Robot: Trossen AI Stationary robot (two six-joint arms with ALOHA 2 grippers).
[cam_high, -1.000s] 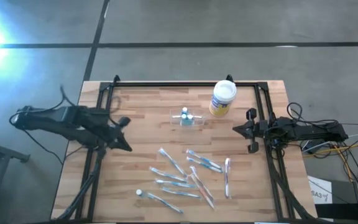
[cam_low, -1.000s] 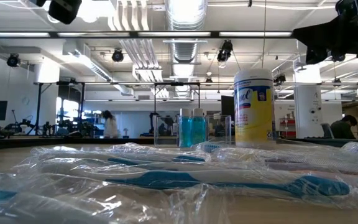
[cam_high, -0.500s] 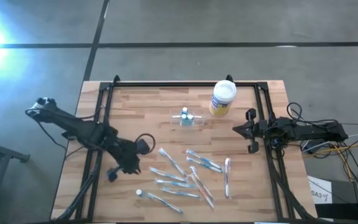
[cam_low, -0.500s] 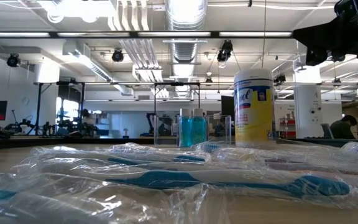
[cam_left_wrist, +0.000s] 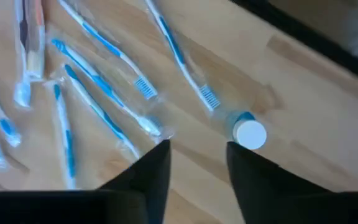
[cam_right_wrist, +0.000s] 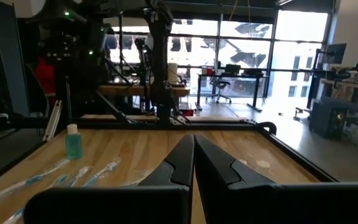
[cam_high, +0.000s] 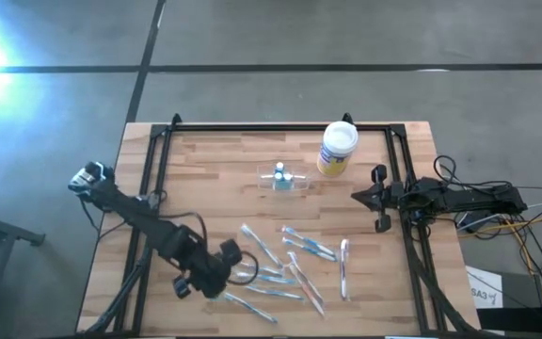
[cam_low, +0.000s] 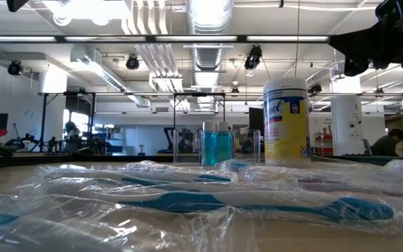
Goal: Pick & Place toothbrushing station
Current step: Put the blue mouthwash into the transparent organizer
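The toothbrushing station (cam_high: 283,179), a small clear holder with blue bottles in it, stands on the table's far middle, left of the white-lidded canister; the low view shows the station (cam_low: 215,145) behind the toothbrushes. My left gripper (cam_left_wrist: 197,152) hangs open and tipped downward over the near left end of the toothbrush pile, above a small white-capped bottle (cam_left_wrist: 250,134), with nothing between its fingers. In the high view the left gripper (cam_high: 226,266) is well nearer than the station. My right gripper (cam_high: 356,196) is shut and level at the table's right side.
Several wrapped blue toothbrushes (cam_high: 285,264) lie scattered over the near middle of the table. A yellow-labelled canister (cam_high: 337,149) stands at the far right. A black frame rail (cam_high: 280,127) runs along the far edge and both sides.
My left arm has swung from the table's left edge toward the near middle and reached out over the toothbrushes, its gripper tipping down toward the table. The right arm and all objects have kept still.
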